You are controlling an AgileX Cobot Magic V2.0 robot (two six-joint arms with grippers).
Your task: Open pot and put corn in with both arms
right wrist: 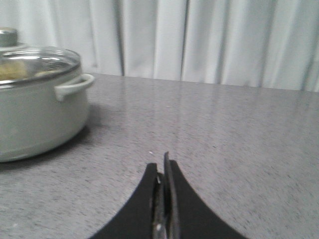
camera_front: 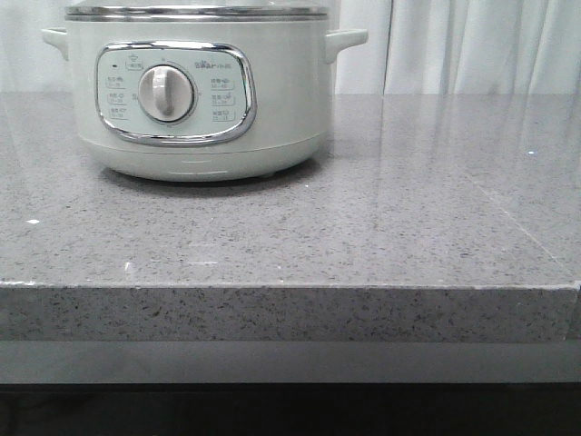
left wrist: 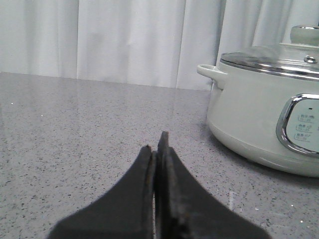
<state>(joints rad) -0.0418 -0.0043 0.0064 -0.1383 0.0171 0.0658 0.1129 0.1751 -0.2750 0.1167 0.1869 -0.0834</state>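
A: Pale grey-green, that's the pot [camera_front: 195, 91], sitting toward the far left of the speckled grey stone surface [camera_front: 363, 227], its chrome-framed control panel [camera_front: 175, 93] and round dial [camera_front: 166, 93] facing the front camera.

B: Is it closed?

A: Yes. The right wrist view shows a glass lid [right wrist: 35, 62] seated on the steel rim, with a knob [right wrist: 7, 36] on top. Something yellowish shows through the glass, but I cannot tell what it is.

B: And the corn?

A: No cob lies in plain sight on the surface in any view.

B: What about the arms?

A: Neither appears in the front view. In its own wrist view, the left end effector [left wrist: 157, 149] has its dark fingers pressed together with nothing between them, low over the surface, the pot off to one side and well apart. The right end effector [right wrist: 164, 167] is likewise closed on nothing, fingers touching, with the pot well apart from it.

B: Behind all that?

A: White curtains [camera_front: 472, 45].
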